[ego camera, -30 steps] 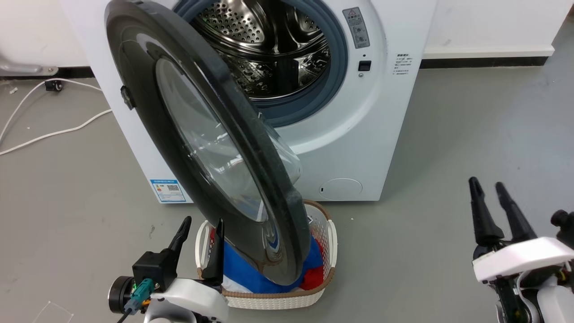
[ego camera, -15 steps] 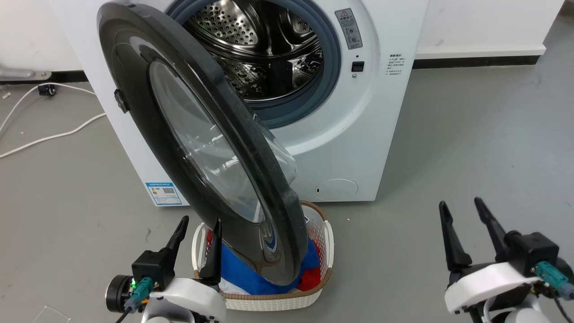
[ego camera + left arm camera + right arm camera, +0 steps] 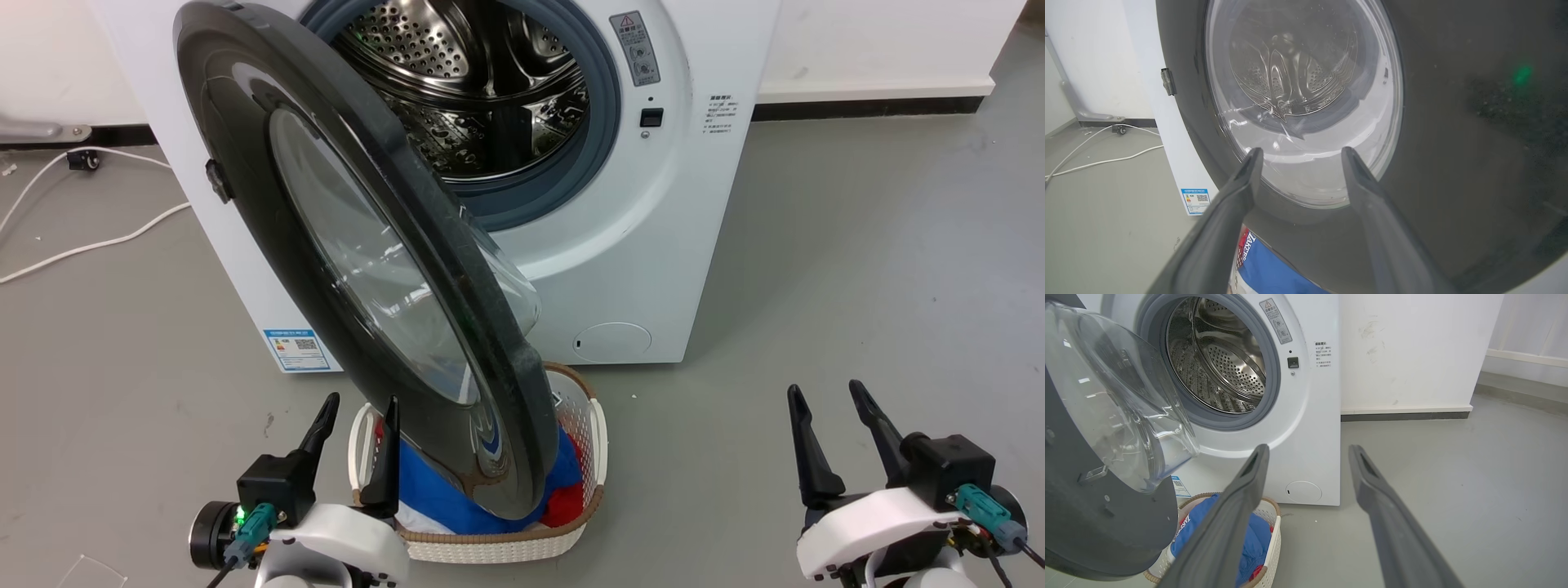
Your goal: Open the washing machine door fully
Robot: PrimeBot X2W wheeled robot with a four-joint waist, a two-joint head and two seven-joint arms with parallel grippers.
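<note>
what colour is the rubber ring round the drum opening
Grey-blue rubber ring; clearest in the right wrist view.

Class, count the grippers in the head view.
2. The left gripper is lower left, by the laundry basket; the right gripper is lower right, over the floor.

White boxy washing machine; glossy black-rimmed clear glass door; perforated steel drum; white lattice basket; blue, red cloth.

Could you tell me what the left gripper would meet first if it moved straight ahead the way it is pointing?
The washing machine door: the left gripper points at its outer face, near the lower edge of the glass window. Depth is unclear, but it looks close.
</note>
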